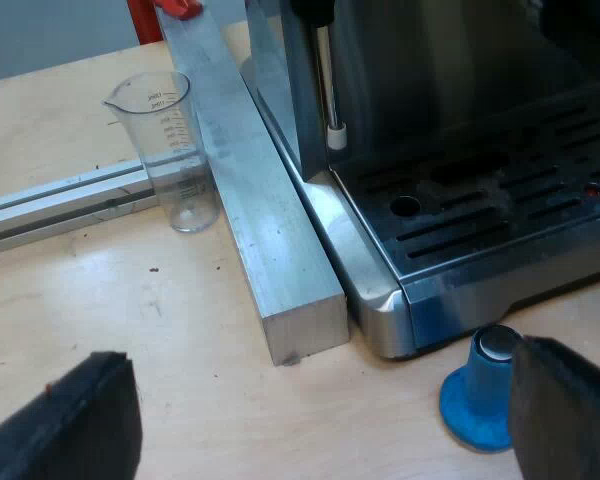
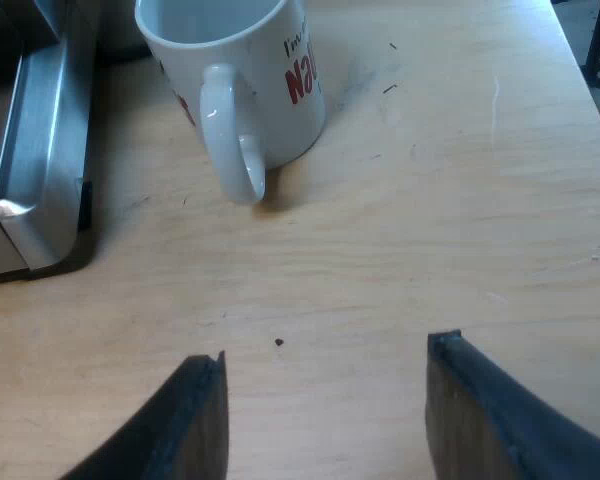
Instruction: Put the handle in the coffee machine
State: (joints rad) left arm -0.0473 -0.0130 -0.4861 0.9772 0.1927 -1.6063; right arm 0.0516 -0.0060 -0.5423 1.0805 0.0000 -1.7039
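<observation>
Step in hand, by judgement: finding and gripping the holder before any move toward the espresso machine [image 1: 480, 200]. Hovering low over the wooden table [image 1: 180, 330] with the left gripper [image 1: 320, 355] spread wide and carrying nothing, the blue tamper [image 1: 480, 395] standing just beside one finger and near the front corner of the drip tray [image 1: 450, 240]. Hanging likewise with the right gripper [image 2: 327, 350], fingers apart and empty above bare wood, the mug [image 2: 245, 70] near and the machine's base corner beside it. Glimpsing a red piece [image 1: 180, 8] beyond the metal bar [image 1: 280, 250]; possibly the handle's red end, impossible to tell. Aiming, once the holder is found, at closing squarely on the dark handle, carrying it level and approaching the machine's front from open table. Minding edges: the bar lying tight along the machine's side, the measuring glass [image 1: 170, 150] standing just beside the bar, the steam wand [image 1: 330, 100] hanging over the tray. Finding the freest room over the bare wood ahead of the right gripper.
</observation>
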